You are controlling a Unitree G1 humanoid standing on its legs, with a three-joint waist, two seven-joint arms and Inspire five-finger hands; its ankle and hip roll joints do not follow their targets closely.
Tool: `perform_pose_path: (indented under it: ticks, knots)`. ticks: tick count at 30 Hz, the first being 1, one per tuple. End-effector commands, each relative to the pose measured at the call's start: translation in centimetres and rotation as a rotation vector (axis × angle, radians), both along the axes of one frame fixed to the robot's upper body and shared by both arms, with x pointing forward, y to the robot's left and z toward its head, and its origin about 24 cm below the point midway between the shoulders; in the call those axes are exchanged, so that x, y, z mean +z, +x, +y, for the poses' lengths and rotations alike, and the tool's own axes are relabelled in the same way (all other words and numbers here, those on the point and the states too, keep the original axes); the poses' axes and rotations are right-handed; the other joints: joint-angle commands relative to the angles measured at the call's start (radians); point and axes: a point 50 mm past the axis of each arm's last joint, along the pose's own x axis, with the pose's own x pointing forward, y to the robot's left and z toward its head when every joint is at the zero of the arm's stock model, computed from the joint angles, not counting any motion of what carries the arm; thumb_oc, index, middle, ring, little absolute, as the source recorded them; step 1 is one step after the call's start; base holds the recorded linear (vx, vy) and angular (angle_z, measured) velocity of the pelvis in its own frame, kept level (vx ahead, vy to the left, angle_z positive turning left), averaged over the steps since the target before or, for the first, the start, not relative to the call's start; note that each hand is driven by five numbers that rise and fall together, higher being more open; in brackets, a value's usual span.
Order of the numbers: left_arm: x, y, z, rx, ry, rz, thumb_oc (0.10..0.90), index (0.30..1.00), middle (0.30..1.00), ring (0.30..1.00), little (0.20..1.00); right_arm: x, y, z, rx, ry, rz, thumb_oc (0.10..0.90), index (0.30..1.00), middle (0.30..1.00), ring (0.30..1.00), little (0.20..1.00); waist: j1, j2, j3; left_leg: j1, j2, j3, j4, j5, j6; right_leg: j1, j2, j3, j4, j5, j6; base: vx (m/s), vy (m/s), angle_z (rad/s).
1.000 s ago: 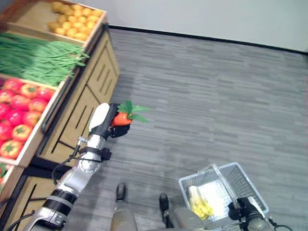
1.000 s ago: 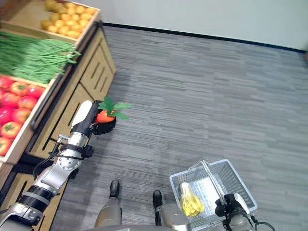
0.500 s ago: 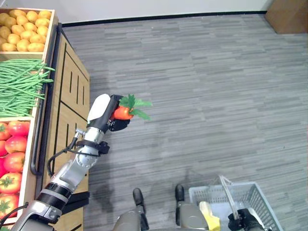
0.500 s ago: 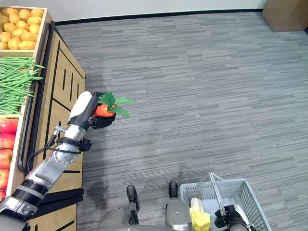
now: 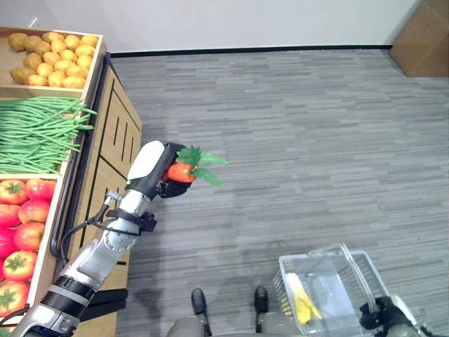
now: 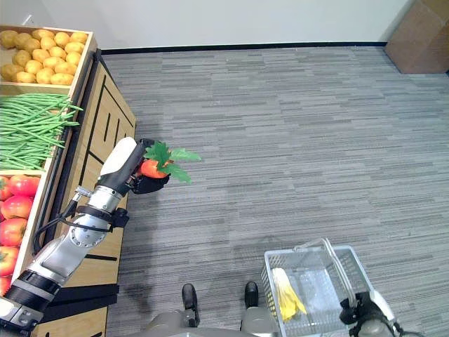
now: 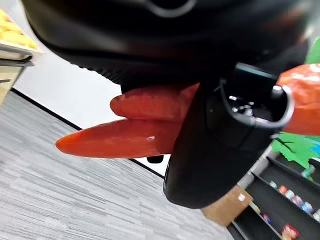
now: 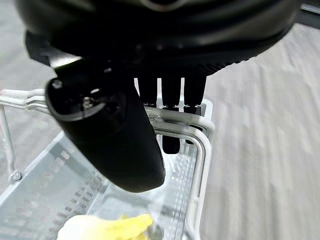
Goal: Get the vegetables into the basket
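My left hand (image 5: pixel 150 170) is raised beside the wooden stand, shut on a bunch of orange carrots (image 5: pixel 180 172) whose green leaves (image 5: pixel 201 160) stick out to the right. The left wrist view shows the carrot roots (image 7: pixel 117 136) poking past the thumb (image 7: pixel 220 150). Low at the right hangs a light grey plastic basket (image 6: pixel 270 265) with a pale yellow vegetable (image 5: pixel 300 298) inside. My right hand (image 6: pixel 362 320) is shut on the basket's handle (image 8: pixel 176 121), fingers curled over it. The carrots are well to the left of the basket and higher.
A wooden produce stand (image 5: pixel 112 140) runs along the left with potatoes (image 5: pixel 50 56), green beans (image 5: pixel 38 132) and tomatoes (image 5: pixel 24 225). A cardboard box (image 5: pixel 425 38) stands at the far right by the wall. Grey carpet (image 5: pixel 302 147) lies between.
The whole picture has shifted, so the camera moved. My left hand keeps its hold on the carrots and my right hand keeps the basket's handle.
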Motion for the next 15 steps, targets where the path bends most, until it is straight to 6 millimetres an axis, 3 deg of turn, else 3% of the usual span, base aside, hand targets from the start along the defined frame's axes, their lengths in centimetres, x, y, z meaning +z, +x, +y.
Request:
perform_pose_path:
  ticks: [1,3,4,7,8,9,15]
  knots:
    - [5.5,-0.6,-3.0,-0.227,-0.064,-0.231,0.400,0.300,0.300,0.300,0.300,5.8,4.6,-3.3,0.178,-0.225,-0.116,0.400,0.300,0.300,0.300,0.300,0.028,-0.056,-0.121,0.007,0.060,-0.023,0.000,-0.014,-0.093,-0.035,-0.094,-0.019,0.021,0.056,0.091,0.01,-0.023,0.05]
    - [5.6,-0.5,-3.5,-0.256,-0.064,-0.230,0.400,0.300,0.300,0.300,0.300,7.6,7.8,-2.2,0.269,-0.243,-0.220,0.400,0.300,0.300,0.300,0.300,0.028,-0.052,-0.127,0.006,0.064,-0.023,0.000,-0.012,-0.095,-0.034,-0.091,-0.016,0.015,0.054,0.089,-0.01,-0.012,0.03]
    - [5.6,-0.5,-3.5,-0.256,-0.065,-0.230,0.400,0.300,0.300,0.300,0.300,7.6,7.9,-2.2,0.269,-0.244,-0.220,0.400,0.300,0.300,0.300,0.300,0.027,-0.051,-0.126,0.006,0.064,-0.023,0.000,-0.012,-0.096,-0.034,-0.090,-0.016,0.015,0.054,0.089,0.00,0.000,0.00]
    - [6.2,-0.4,-5.0,-0.328,-0.094,-0.240,0.400,0.300,0.300,0.300,0.300,11.5,13.4,0.5,0.458,-0.290,-0.397,0.400,0.300,0.300,0.300,0.300,0.031,-0.045,-0.141,0.011,0.069,-0.021,0.000,-0.012,-0.097,-0.027,-0.087,-0.014,0.009,0.051,0.086,0.00,0.000,0.00]
    - [6.2,-0.4,-5.0,-0.328,-0.095,-0.241,0.400,0.300,0.300,0.300,0.300,11.6,13.5,0.6,0.458,-0.290,-0.398,0.400,0.300,0.300,0.300,0.300,0.031,-0.044,-0.140,0.012,0.069,-0.021,0.000,-0.012,-0.097,-0.027,-0.087,-0.013,0.009,0.051,0.086,0.00,0.000,0.00]
    - [6.5,-0.4,-5.9,-0.368,-0.104,-0.249,0.400,0.300,0.300,0.300,0.300,12.9,15.2,1.7,0.521,-0.310,-0.447,0.400,0.300,0.300,0.300,0.300,0.032,-0.041,-0.146,0.016,0.068,-0.019,0.000,-0.013,-0.096,-0.024,-0.087,-0.012,0.007,0.053,0.085,0.00,0.000,0.00]
    - [7.3,-0.3,-8.1,-0.465,-0.133,-0.256,0.400,0.300,0.300,0.300,0.300,14.6,18.0,3.4,0.571,-0.322,-0.497,0.400,0.300,0.300,0.300,0.300,0.041,-0.035,-0.156,0.018,0.070,-0.020,0.000,-0.012,-0.097,-0.020,-0.087,-0.007,0.002,0.054,0.084,0.00,0.000,0.00]
